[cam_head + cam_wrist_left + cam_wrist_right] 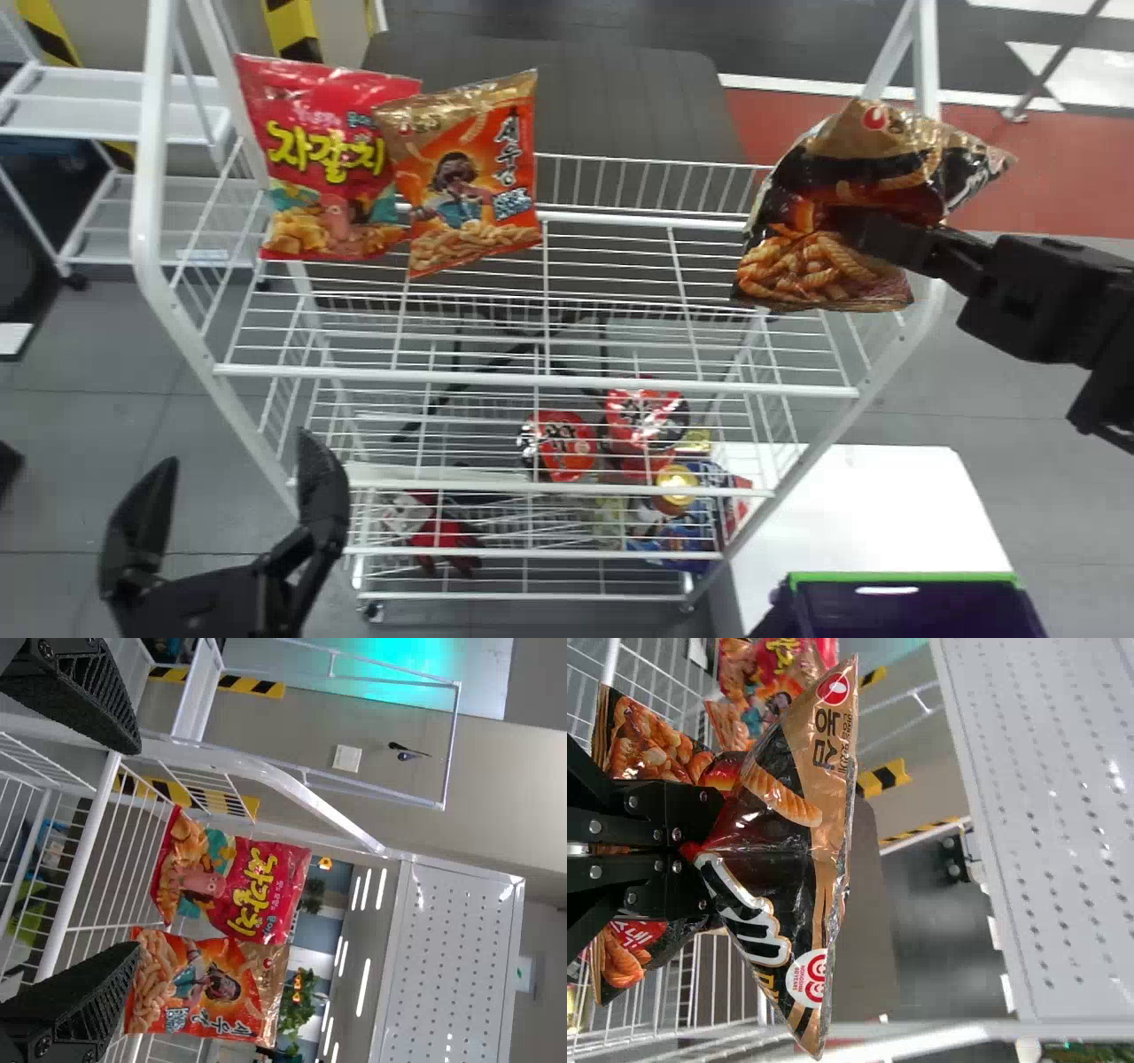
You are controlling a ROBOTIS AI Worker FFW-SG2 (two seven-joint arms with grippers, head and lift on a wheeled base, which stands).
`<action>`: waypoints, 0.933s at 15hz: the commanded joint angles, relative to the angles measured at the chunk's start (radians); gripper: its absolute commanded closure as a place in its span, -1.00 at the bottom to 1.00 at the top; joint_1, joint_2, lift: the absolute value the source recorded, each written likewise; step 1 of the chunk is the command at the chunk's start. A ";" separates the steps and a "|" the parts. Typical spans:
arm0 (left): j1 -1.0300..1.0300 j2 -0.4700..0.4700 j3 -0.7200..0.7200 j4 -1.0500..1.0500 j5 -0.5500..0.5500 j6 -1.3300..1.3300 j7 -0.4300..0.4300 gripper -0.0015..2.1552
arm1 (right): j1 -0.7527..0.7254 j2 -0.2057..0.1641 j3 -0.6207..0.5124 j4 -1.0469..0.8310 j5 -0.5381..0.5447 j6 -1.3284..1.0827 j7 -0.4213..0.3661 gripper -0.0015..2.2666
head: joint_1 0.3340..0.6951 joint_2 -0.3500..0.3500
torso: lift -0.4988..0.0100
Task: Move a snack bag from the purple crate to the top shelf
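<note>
The right hand [858, 229] is clamped on the snack bag [793, 270], which is brown and black. Its two fingers are together on the middle part of the bag, and the film makes folds around them. The bag is at the right end of the top shelf [532, 379]; whether it touches the wires, I cannot tell. To the left of this hand, a red bag [332, 168] and an orange bag [483, 173] stand upright on the same shelf, the orange one partly in front of the red one. Below the hand, and nearer to the robot, is the purple crate [855, 620] with a green rim, near the white table [850, 505]. The left hand [237, 454] is in front of the left side of the rack, its fingers apart.
</note>
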 commanded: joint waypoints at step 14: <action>-0.015 -0.014 0.006 0.047 0.002 -0.015 0.012 -1.00 | -0.171 0.082 0.334 0.549 0.343 -0.485 0.005 0.61 | 1.00 0.13 | 0.96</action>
